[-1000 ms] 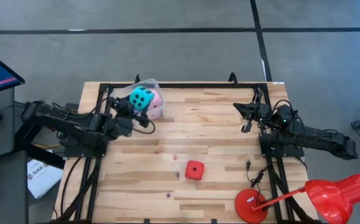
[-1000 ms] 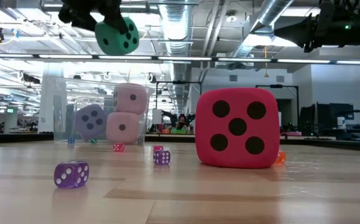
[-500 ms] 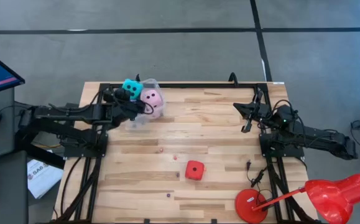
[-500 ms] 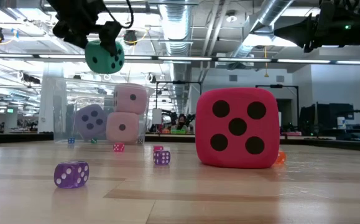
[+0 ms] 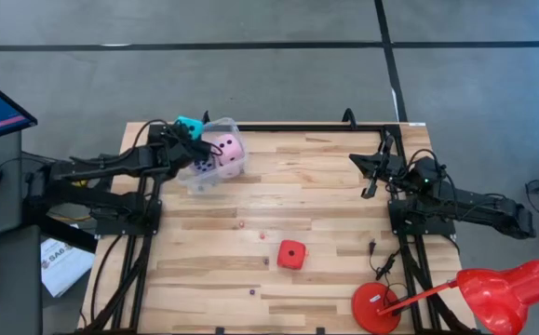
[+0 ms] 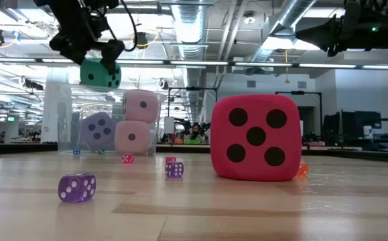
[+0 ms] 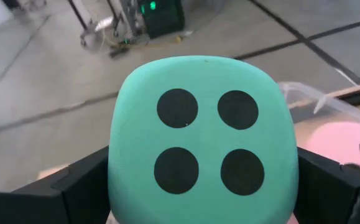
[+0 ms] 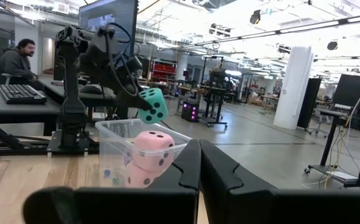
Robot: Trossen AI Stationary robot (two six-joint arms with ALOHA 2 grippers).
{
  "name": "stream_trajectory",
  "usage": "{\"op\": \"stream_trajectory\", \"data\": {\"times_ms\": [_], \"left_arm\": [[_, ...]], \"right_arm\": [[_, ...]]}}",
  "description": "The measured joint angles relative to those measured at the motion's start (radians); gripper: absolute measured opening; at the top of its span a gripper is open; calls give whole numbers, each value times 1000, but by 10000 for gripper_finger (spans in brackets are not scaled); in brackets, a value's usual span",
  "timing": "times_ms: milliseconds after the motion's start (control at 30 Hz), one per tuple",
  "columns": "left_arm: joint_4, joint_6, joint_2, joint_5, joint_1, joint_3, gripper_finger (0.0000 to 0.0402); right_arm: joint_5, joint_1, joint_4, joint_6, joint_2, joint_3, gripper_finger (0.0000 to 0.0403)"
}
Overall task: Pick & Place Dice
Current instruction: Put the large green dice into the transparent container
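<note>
I've got the left claw (image 6: pixel 94 48) clamped on the cyan die (image 6: pixel 100 73), holding it up in the air at the far-left edge of the clear tub (image 5: pixel 215 154), above the rim. Step in hand, as I read it: the place, w/ the die carried to the tub but not yet dropped. Next move prob needs a nudge inward so the die sits fully over the opening, then spread the fingers and let it fall; it looks close to the wall, so it could clip the rim and bounce out.

Inside the tub: two pale pink dice (image 6: pixel 140 107) stacked, violet-blue die (image 6: pixel 98 130) beside them. Red die (image 5: pixel 291 254) sits alone mid-counter (image 5: pixel 343 223), well apart from the tub.

Right claw (image 5: pixel 373 177) is clenched on nothing, parked over the counter's right side.

Dice look soft and foam-like, matte, rounded corners, dark round pips. Tub is thin, see-through plastic. Counter is pale wood planks. A few tiny translucent dice (image 6: pixel 77 187) lie scattered on it.
</note>
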Motion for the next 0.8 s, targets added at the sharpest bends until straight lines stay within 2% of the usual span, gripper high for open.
{"op": "stream_trajectory", "data": {"times_ms": [133,800], "left_arm": [[-2,-17,0,95,34,-13,374],[11,-13,0,98,45,-79,395]], "right_arm": [[0,0,0,0,0,0,0],[0,0,2,-25,0,0,0]]}}
